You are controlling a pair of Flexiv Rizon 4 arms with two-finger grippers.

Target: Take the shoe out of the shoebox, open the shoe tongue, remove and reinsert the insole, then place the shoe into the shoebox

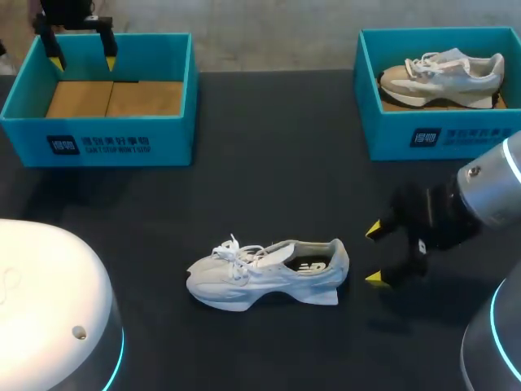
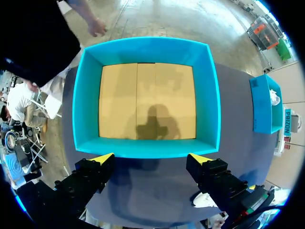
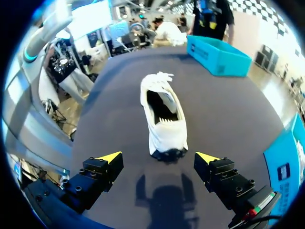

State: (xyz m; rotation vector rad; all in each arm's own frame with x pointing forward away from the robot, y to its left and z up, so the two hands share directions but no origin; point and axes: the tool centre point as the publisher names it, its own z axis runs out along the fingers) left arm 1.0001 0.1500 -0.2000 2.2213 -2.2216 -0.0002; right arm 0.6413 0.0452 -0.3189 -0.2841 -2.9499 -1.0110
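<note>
Head view, 2 shoeboxes (image 1: 98, 130) (image 1: 391, 134), 1 boxed shoe (image 1: 444, 75), 1 tabletop shoe (image 1: 260, 275), 2 sets of jaws spread

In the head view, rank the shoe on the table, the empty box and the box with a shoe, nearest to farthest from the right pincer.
1. Shoe on the table, heel toward the right pincer.
2. Box with a shoe, far right.
3. Empty box, far left.
</note>
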